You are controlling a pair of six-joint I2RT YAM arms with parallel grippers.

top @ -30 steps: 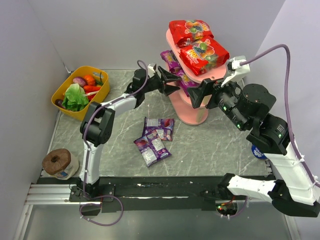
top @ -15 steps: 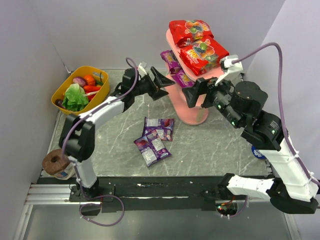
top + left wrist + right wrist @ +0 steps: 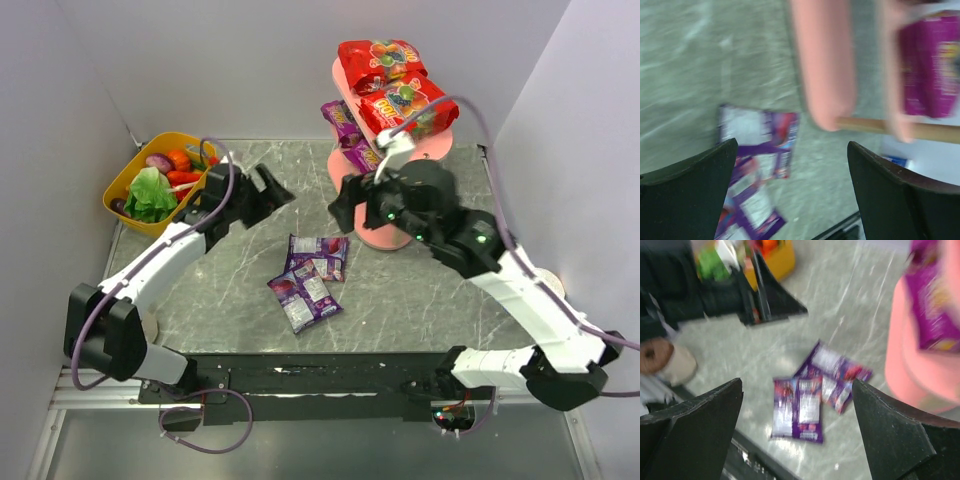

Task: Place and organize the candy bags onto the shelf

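Observation:
The pink three-tier shelf (image 3: 395, 232) stands at the back right. Two red candy bags (image 3: 381, 62) (image 3: 408, 105) lie on its top board and two purple bags (image 3: 345, 125) on the middle board. Two purple bags (image 3: 318, 255) (image 3: 303, 295) lie on the table in front of it. My left gripper (image 3: 272, 193) is open and empty, left of the shelf above the table. My right gripper (image 3: 341, 208) is open and empty, just left of the shelf's base, above the loose bags. The loose bags also show blurred in the left wrist view (image 3: 757, 165) and the right wrist view (image 3: 800, 407).
A yellow oval basket (image 3: 120, 185) with toy vegetables (image 3: 152, 190) stands at the back left. A roll of twine (image 3: 662, 357) sits at the near left, mostly behind my left arm. Grey walls close in the table on three sides.
Both grippers have drawn back from the shelf's middle board. The left one moved left and nearer, the right one moved left and down over the loose bags. Both stay open.

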